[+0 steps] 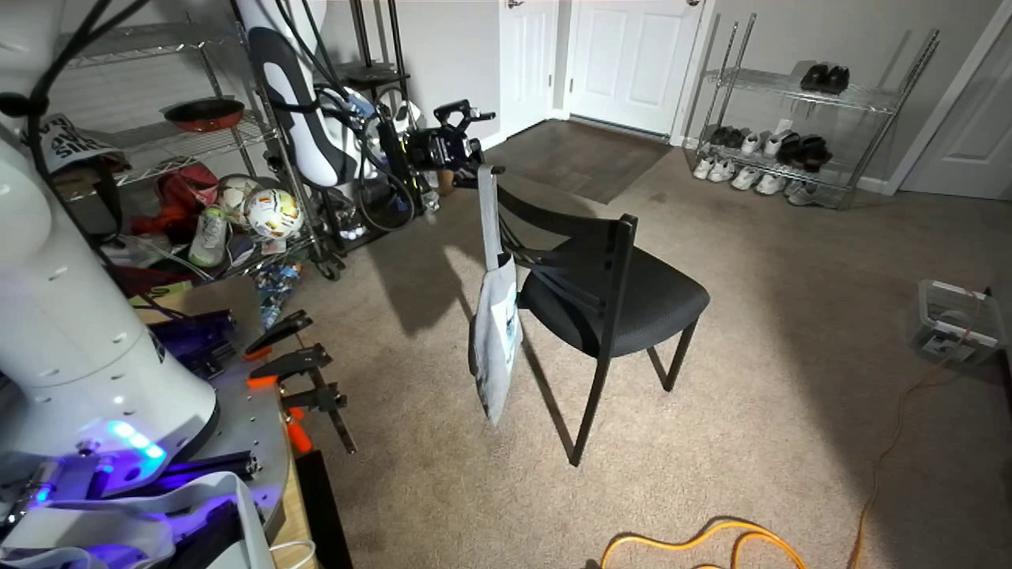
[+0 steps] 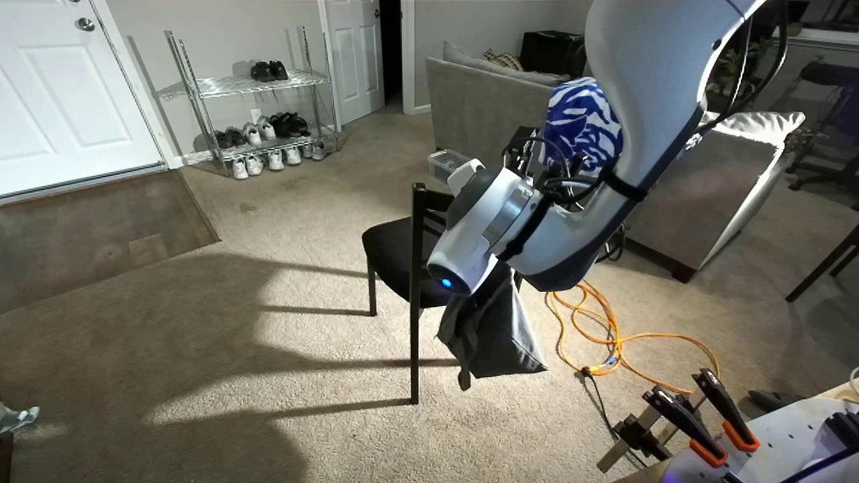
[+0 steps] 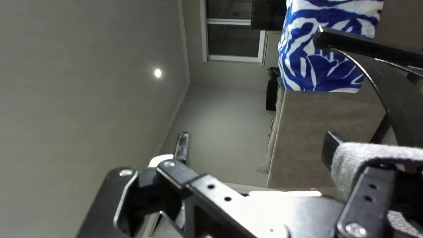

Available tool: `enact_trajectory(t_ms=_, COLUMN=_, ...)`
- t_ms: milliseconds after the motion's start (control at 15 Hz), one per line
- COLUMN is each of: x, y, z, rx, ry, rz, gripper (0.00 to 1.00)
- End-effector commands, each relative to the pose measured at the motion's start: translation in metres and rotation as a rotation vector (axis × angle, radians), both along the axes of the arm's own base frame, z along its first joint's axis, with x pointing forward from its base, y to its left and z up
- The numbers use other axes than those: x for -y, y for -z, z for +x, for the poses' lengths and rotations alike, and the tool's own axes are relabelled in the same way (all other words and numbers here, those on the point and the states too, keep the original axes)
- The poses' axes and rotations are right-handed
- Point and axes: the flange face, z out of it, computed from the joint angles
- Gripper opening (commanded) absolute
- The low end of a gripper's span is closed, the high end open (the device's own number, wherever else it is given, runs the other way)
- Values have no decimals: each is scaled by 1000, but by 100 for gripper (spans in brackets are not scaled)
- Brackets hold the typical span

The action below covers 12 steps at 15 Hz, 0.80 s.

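My gripper [image 1: 486, 144] is open beside the top of a black chair's back [image 1: 565, 217]. In the wrist view the fingers [image 3: 257, 148] stand wide apart with nothing between them. A light grey fabric strap [image 3: 373, 153] loops over the outside of the right-hand finger. The strap belongs to a grey cloth bag [image 1: 498, 332], which hangs down behind the chair, above the carpet. The bag also shows below the arm in an exterior view [image 2: 503, 332], where the arm hides the fingers. The chair back shows at the right of the wrist view [image 3: 404, 105].
A wire shelf with shoes [image 1: 798, 95] stands by the wall. Another shelf holds a pan [image 1: 207, 114] and balls [image 1: 273, 213]. A sofa [image 2: 493, 100] carries a blue-and-white cloth [image 2: 582, 124]. An orange cord [image 2: 614, 335] lies on the carpet. Clamps [image 1: 292, 363] jut from the robot's table.
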Motion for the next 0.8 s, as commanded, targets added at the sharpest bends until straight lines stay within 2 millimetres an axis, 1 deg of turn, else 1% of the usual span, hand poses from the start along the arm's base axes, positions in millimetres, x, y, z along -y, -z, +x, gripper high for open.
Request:
enact_trajectory(t_ms=0, x=-14, y=-14, z=-15, rx=-4, ry=-51, rz=-45, gripper=100)
enact_trajectory(t_ms=400, x=-38, y=-18, z=-24, rx=7, ry=-119, rz=-39, gripper=100)
enact_trajectory(t_ms=733, x=-53, y=-26, z=-24, rx=14, ry=-184, rz=-21, gripper=100)
